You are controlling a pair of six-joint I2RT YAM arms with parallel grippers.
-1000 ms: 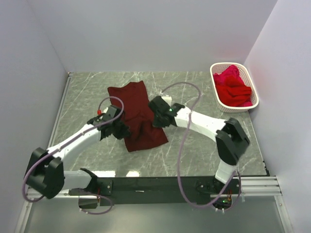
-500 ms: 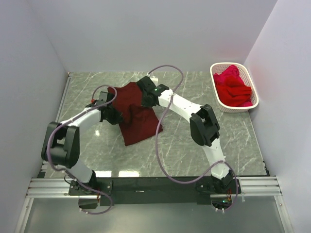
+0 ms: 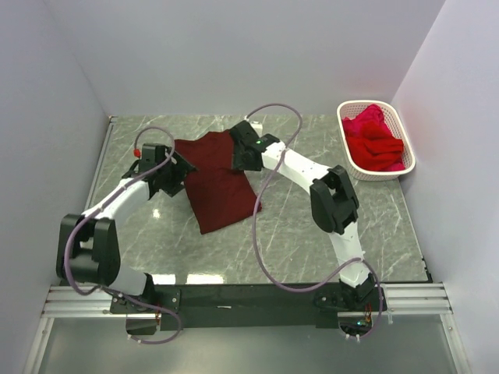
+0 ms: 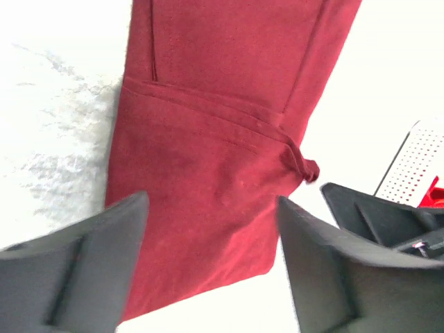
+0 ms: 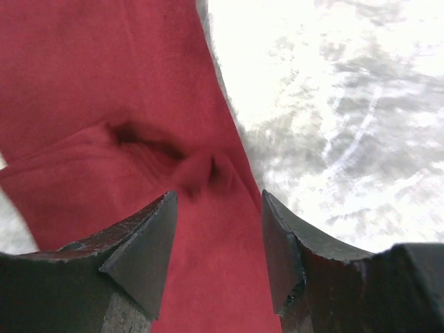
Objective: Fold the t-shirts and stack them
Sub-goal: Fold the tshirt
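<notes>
Grey-green marbled table (image 3: 374, 214), white walls on three sides. On it the left gripper (image 3: 178, 173) has its jaws spread wide with nothing between them, at the left edge of the dark maroon t-shirt (image 3: 222, 187); its wrist view shows the folded cloth beyond the fingers (image 4: 76, 277). The right gripper (image 3: 238, 154) is likewise parted and empty, at the shirt's far right side, over a small pucker where one layer crosses another. The maroon shirt lies flat mid-table, folded lengthwise, with a wider part at its far end. Well apart, in the far right corner, a white slotted basket (image 3: 345, 144) holds the brighter red t-shirts (image 3: 374, 140) in a heap
</notes>
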